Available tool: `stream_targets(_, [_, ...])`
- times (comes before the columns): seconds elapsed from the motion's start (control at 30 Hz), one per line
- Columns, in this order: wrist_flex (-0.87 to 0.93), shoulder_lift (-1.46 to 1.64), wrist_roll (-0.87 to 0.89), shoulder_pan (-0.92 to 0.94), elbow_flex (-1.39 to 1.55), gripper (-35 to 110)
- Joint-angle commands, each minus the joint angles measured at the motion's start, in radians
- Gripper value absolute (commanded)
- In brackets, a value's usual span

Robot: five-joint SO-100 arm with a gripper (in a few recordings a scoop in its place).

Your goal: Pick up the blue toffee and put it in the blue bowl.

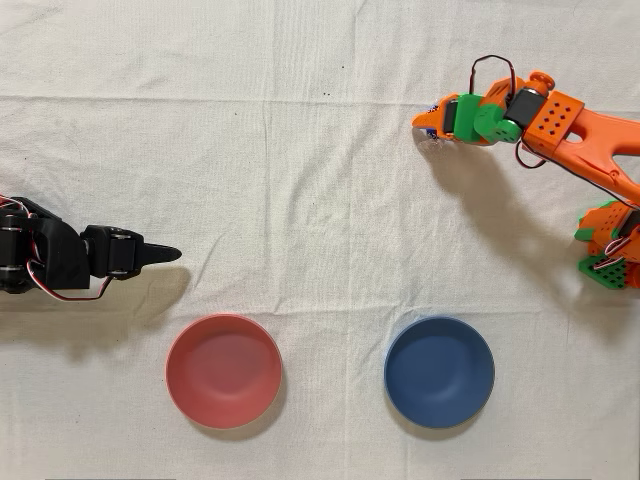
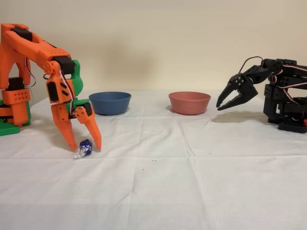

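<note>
My pincer (image 2: pixel 85 145) is down at the desk (image 2: pixel 192 182) with its two orange fingers spread, one on each side of the toffee (image 2: pixel 85 146), so it is released and grips nothing yet. In the fixed view the toffee lies on the white cloth between the fingertips, its silvery twist sticking out toward the left tip, and it looks close to or touching that finger; I cannot tell which. From overhead my wrist covers most of it, with just a speck of blue at the pincer (image 1: pixel 432 128) tip. The step in hand, as I judge it, is the clench: I should close squarely on the blue foil body, not on the loose twist, which would likely slip. I'd keep the tips low, just off the cloth, so they neither snag a fold nor ride over the candy. The foil looks slick, so a slow, firm squeeze suits. The bowl (image 1: pixel 439 371) sits well apart, beside the pink one (image 1: pixel 223 370), and will need a clear lift over its rim.
</note>
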Motion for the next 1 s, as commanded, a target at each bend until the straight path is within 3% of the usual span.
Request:
stream_targets(0.0, [-0.002, -0.005, -0.021, 0.006, -0.046, 33])
stream_targets(0.57, [-0.003, -0.018, -0.012, -0.017, -0.051, 17])
stream_targets(0.97, [-0.005, 0.052, -0.026, -0.011, 0.0, 15])
